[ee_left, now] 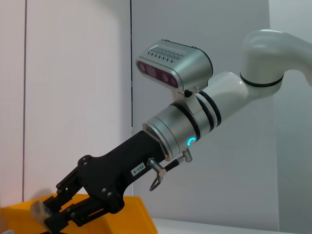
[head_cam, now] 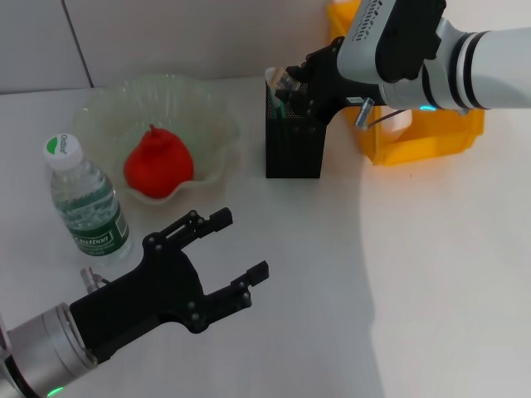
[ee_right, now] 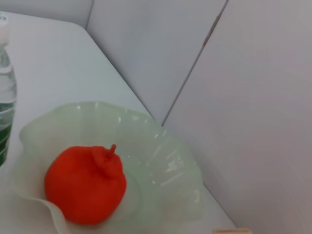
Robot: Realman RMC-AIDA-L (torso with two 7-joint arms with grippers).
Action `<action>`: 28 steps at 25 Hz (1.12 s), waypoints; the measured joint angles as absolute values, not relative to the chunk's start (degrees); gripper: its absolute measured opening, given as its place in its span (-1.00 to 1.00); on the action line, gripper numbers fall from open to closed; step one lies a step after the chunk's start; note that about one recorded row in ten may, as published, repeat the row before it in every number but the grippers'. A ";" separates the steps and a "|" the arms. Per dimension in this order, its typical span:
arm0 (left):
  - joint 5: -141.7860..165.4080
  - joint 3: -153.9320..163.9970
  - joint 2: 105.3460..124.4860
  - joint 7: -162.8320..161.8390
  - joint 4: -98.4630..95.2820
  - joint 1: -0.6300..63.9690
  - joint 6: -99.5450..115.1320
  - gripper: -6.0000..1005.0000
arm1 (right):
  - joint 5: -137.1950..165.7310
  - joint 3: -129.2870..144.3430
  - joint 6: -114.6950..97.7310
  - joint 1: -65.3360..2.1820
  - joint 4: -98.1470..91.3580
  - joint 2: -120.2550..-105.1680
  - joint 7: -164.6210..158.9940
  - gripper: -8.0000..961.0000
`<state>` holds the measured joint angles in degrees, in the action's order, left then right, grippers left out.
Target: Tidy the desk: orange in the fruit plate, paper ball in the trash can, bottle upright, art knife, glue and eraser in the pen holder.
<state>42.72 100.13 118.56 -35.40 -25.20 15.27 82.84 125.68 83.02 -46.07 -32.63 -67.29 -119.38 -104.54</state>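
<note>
Head view has the orange [head_cam: 158, 162] sitting in the fruit plate [head_cam: 211, 124], stem poking up, so that part looks sorted. Bottle [head_cam: 85, 200] stands upright on the desk [head_cam: 373, 274] just beside the plate on the robot's left, long axis vertical, cap on top, green label facing the camera.

Right gripper [head_cam: 286, 87] is over the top of the black pen holder [head_cam: 293, 145], fingers pinched on a small pale, clear-looking thing at the holder's mouth. It's too hidden by the fingers for me to call it eraser or glue, and I can't tell which way it points. A few things stick up inside the holder, hard to make out. The yellow bin [head_cam: 419, 137] sits to the right of the holder, under the right arm.

Left gripper [head_cam: 238, 253] hovers well above the desk in front of the bottle, fingers spread apart, holding nothing.

Left wrist view shows the right gripper [ee_left: 48, 214] from the side, fingers closed round that same pale bit above the bin [ee_left: 139, 214].

Right wrist view just looks at the orange [ee_right: 85, 185] in the plate [ee_right: 165, 161], with the bottle [ee_right: 6, 92] at the edge.
</note>
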 joint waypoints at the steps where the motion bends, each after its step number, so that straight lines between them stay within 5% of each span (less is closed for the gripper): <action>1: 42.72 100.04 118.55 -35.41 -25.17 15.30 82.80 0.55 | 125.72 82.90 -46.03 -32.59 -67.30 -119.38 -104.54 -0.21; 21: 42.71 99.42 118.53 -36.07 -25.29 15.67 82.85 0.55 | 126.40 82.24 -44.32 -32.46 -65.50 -119.18 -104.61 -0.07; 28: 42.71 99.30 118.13 -38.35 -26.36 15.05 83.02 0.55 | 112.43 77.72 -49.92 -27.29 -72.24 -119.05 -99.57 0.41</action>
<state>42.71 99.31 118.13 -38.35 -26.36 15.05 83.02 112.43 77.72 -49.92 -27.29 -72.24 -119.05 -99.57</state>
